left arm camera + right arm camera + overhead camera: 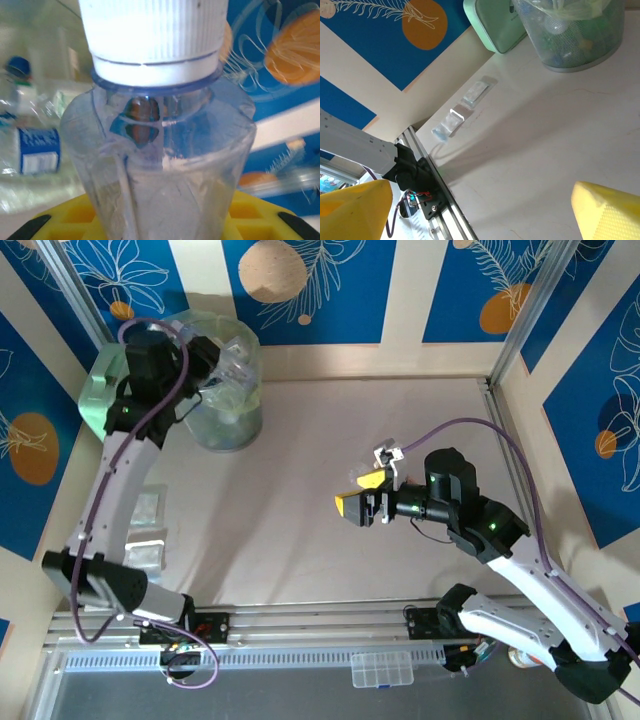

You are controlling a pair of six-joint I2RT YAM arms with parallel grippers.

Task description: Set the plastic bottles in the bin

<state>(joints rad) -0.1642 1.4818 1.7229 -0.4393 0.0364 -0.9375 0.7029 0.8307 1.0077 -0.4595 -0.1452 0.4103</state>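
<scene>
While you look from above, your left hand (pixel 203 360) hangs over the mouth of the bin (pixel 225 418) in the far left corner, so the drop lies straight below it. The right hand (pixel 362 502) hovers well apart over the worktop (pixel 300 440), fingers spread and empty. At the left wrist, the hand is clenched on a clear bottle (pixel 165 165), its white cap pointing away from the fingers, with other bottles (pixel 35 150) lying beyond. From the right wrist, the bin stands far ahead, but the part of the left arm in view is farther.
</scene>
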